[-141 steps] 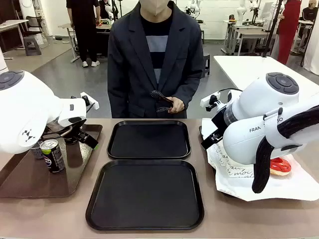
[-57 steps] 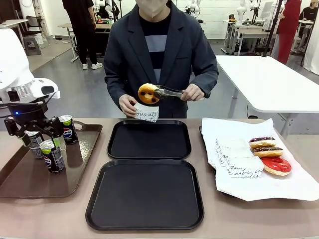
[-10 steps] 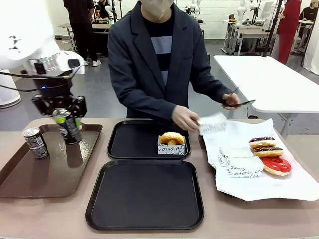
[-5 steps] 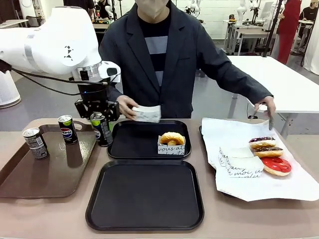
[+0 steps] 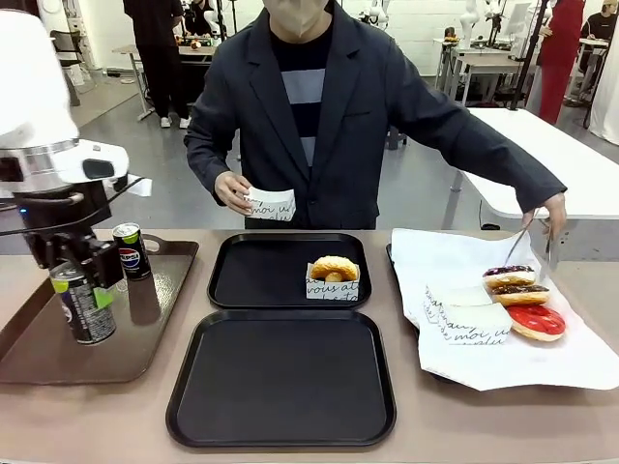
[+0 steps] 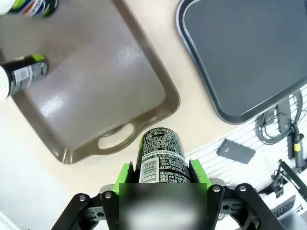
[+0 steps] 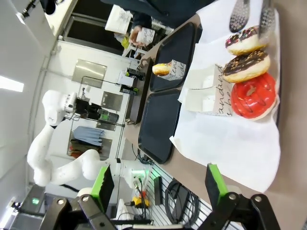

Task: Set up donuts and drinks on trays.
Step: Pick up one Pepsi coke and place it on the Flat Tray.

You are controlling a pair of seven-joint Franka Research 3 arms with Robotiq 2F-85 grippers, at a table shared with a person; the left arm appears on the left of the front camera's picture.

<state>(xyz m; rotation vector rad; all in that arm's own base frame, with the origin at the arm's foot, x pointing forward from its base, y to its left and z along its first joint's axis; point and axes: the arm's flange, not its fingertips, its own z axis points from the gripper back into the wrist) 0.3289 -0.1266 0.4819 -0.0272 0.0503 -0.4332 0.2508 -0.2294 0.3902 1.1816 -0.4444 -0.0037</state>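
One big table (image 5: 464, 430) holds everything, and a person (image 5: 309, 116) in a dark jacket stands at its far side. Two black trays lie in the middle: the near tray (image 5: 282, 382) is bare, and the far tray (image 5: 256, 275) is just behind it. A brown tray (image 5: 145, 329) lies on the robot's left. A white paper (image 5: 542, 372) lies on its right.

The left claw (image 5: 75, 273) is clamped on a green-topped can (image 5: 85, 311). The can is upright over the brown tray, but I cannot tell if it touches it. In the left wrist view the green pads (image 6: 125, 172) press both sides of the can. A black can (image 5: 129, 253) with a green top stands on the brown tray at its far end, well behind the claw. The left wrist view shows a third can (image 6: 21, 76) farther off on the brown tray.

The right claw (image 7: 158, 172) has its fingers wide apart with nothing between them.

A golden donut (image 5: 334, 268) in a paper sleeve sits on the right part of the far tray. Three more sit in a row on the white paper: a sprinkled donut (image 5: 508, 275), a brown donut (image 5: 519, 293) and a red donut (image 5: 538, 322). One hand (image 5: 553, 208) holds tongs (image 5: 527, 237) just above that row. The other hand (image 5: 232, 190) holds an empty sleeve (image 5: 273, 204) behind the far tray.
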